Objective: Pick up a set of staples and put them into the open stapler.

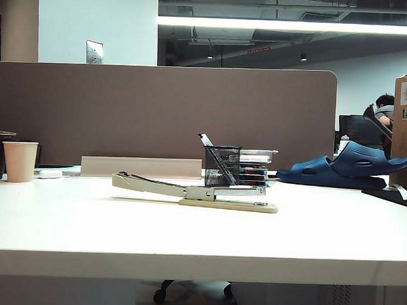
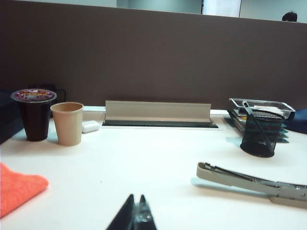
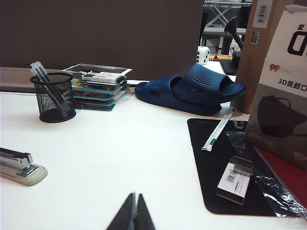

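On the left of the white tabletop [image 1: 87,222], by the grey partition [image 1: 158,111], stand a dark lidded cup [image 2: 33,114] and, just beside it, a paper cup [image 1: 20,161]. A small white object [image 2: 90,126] lies beside the paper cup. An orange cloth [image 2: 19,188] lies at the near left edge, seen in the left wrist view only.

The left gripper [image 2: 135,215] sits well above the near tabletop, jaws clenched, nothing between them, well apart from the stapler.

The stapler [image 1: 195,190] lies at mid-table, base flat, its long arm pointing left and raised a little above the base. Whether staples lie in its channel cannot be told. Behind it stand a black mesh pen cup [image 1: 222,166] with pens and, just to its right, stacked trays [image 1: 256,166].

The right gripper [image 3: 134,213] is likewise well above the near tabletop, jaws clenched and empty.

Further right lie blue slippers [image 3: 192,90], then a black mat [image 3: 216,167]. On the mat lie a wrapped straw [image 3: 218,130] and a small staple box [image 3: 235,179] with the silver staples [image 3: 242,169] resting on its top end. A mask box [image 3: 283,105] stands at the far right.
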Controlling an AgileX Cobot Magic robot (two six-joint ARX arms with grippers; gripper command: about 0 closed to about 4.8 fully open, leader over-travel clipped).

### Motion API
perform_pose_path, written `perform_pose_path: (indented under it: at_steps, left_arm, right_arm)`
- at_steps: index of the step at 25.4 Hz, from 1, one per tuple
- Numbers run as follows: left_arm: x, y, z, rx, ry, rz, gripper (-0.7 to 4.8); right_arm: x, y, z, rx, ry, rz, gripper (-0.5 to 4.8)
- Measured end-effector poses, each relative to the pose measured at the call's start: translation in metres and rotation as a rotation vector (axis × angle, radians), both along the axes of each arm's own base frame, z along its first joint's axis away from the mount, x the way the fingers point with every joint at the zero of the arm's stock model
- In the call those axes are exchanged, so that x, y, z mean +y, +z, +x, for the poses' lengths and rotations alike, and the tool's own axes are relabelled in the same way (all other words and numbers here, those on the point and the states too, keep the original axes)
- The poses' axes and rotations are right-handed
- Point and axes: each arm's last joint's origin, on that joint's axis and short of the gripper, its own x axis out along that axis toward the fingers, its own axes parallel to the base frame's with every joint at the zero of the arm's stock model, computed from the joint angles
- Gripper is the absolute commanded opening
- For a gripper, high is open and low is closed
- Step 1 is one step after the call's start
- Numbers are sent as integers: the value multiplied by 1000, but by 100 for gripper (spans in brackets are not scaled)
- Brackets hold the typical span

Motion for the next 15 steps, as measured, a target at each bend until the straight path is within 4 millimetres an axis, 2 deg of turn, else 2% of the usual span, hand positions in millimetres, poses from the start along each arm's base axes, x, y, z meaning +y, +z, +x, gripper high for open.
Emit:
perform_pose_path:
  at_steps: [8, 15]
  left_arm:
    - [0, -11, 1, 104, 0, -1, -5]
    - [0, -12, 1, 110, 0, 0, -5]
  right_arm:
    - [0, 0, 0, 1, 0, -3, -9]
    - [0, 0, 0, 1, 0, -3, -9]
